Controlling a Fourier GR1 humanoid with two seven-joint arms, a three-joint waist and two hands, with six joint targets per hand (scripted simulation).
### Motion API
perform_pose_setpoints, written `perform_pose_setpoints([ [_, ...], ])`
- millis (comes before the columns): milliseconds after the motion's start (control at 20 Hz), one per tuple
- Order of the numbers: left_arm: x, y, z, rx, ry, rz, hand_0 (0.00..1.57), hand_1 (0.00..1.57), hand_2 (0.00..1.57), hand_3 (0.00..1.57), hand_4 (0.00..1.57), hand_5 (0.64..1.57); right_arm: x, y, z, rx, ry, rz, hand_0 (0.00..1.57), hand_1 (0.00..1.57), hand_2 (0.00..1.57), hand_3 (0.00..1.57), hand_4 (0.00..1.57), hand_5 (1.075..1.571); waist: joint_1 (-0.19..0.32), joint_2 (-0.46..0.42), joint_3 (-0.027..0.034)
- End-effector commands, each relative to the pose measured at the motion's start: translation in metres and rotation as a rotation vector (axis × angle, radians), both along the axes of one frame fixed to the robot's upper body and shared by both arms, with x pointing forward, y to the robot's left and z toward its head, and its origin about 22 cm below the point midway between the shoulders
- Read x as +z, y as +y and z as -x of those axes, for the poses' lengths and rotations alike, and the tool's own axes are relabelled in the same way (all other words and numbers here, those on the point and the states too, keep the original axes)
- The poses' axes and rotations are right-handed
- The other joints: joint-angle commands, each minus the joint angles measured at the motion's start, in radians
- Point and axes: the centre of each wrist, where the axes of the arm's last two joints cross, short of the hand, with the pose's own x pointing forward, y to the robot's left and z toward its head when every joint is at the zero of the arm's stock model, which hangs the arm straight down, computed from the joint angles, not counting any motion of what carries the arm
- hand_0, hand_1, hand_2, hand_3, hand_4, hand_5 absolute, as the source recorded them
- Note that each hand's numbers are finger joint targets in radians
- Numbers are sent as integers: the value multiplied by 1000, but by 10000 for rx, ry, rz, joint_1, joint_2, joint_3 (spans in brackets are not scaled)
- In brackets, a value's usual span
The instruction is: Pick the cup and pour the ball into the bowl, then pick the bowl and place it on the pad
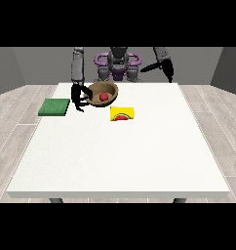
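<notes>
On the white table (120, 156), toward the far side, we see one brown bowl (97, 90) with one red ball (105, 96) inside it. The hand at the view's left (78, 97) sits at the bowl's nine o'clock edge, and its fingers look curled round the rim, so we think it is holding the bowl. The bowl looks hard and stiff, maybe like wood, and not too heavy, so the rim is a good place to hold. We should keep it level so the ball does not roll out. One green pad (54, 107) lies at the bowl's eight o'clock, near by. One yellow cup (122, 113) lies at the bowl's five o'clock, on its side. The hand at the view's right (168, 71) hangs up high, away from everything; we cannot tell if it is open.
</notes>
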Motion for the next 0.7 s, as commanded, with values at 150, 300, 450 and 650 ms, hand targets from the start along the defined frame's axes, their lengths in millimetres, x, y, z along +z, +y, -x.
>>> perform_pose_setpoints([
  [150, -30, 46, 12, 843, 727, 336, 0, 0, 0, 0, 0, 1570, 31, -1, -22, 437, 1379, 375, 1571, 1571, 1571, 1571, 1030, 1558, -791, -676, 143],
  [300, -44, 34, 20, 824, 1023, 285, 0, 0, 0, 0, 0, 1571, 42, -2, -30, 186, 1778, -380, 1571, 1571, 1571, 1571, 1049, 1553, -758, -935, 145],
  [450, -51, 61, 22, 1302, 1103, 168, 0, 0, 0, 0, 0, 1570, 70, -20, -40, 532, 1844, -123, 1571, 1571, 1571, 1571, 1067, 1552, -1294, -1090, 143],
  [650, -19, 64, 8, 1122, 188, 88, 0, 0, 0, 0, 0, 1569, 86, -81, -32, -20, 734, -292, 1571, 1571, 1571, 1571, 1058, 1564, -1104, -74, 148],
])
